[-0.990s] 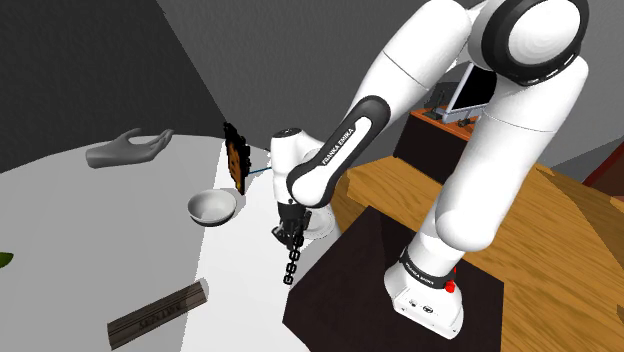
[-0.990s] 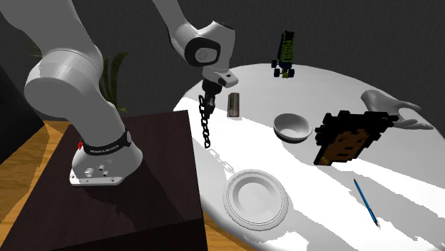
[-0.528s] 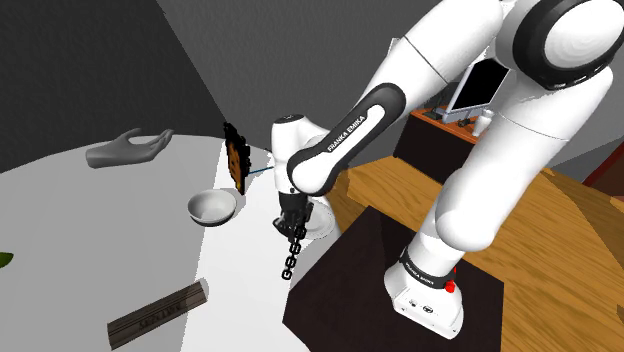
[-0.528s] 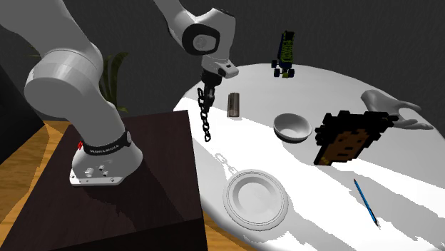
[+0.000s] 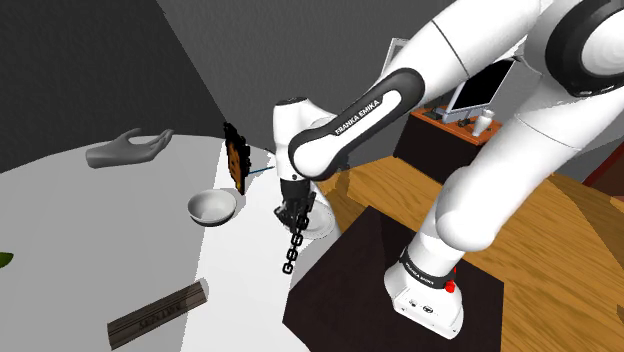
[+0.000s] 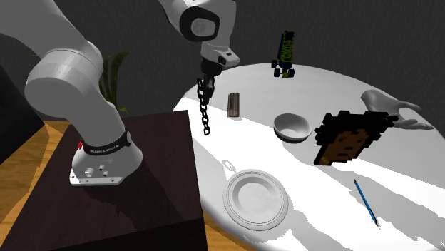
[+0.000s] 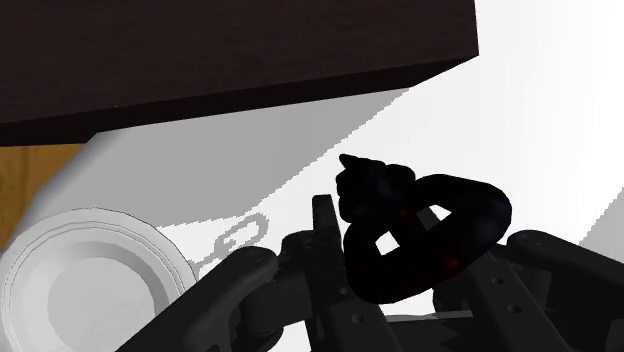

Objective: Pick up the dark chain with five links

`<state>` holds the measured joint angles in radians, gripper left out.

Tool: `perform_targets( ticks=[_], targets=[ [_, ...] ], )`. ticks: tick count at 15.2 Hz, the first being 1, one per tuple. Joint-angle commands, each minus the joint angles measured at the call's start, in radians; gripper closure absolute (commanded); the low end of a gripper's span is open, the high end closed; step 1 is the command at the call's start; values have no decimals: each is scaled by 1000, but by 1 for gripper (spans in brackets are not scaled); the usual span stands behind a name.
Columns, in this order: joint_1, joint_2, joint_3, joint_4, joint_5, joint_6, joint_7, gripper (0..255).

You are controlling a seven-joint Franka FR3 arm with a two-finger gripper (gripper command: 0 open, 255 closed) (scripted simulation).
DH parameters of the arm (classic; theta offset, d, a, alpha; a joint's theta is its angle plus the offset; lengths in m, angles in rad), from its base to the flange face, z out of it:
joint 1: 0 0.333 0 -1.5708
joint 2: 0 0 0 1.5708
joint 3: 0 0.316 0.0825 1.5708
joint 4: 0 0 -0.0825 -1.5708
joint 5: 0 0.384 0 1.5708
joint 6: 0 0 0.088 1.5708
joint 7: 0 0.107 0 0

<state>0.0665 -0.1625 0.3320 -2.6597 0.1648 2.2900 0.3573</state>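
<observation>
Over the last second the end effector [image 5: 293,212] had risen, taking the dark chain [image 5: 290,250] higher. It gripped the top link. The chain hung straight down beneath it, long axis vertical, clear of the table [image 5: 80,250], near the edge beside the stand [image 5: 350,275].

Chain [image 6: 205,108]: matt, near-black. Table [image 6: 328,85]: smooth, plain white. Stand [image 6: 142,185]: dark wood grain, low sheen. Floor [image 5: 540,230]: warm wood planks. Arm [image 5: 500,170] shell: smooth white, soft highlights. Plate [image 6: 230,200]: smooth white, ridged rim.
</observation>
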Motion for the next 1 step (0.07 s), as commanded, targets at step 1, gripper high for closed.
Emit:
perform_targets(
  ticks=[1],
  targets=[
    [1, -9, -1, 2, 2, -11, -1, 255]
  ],
)
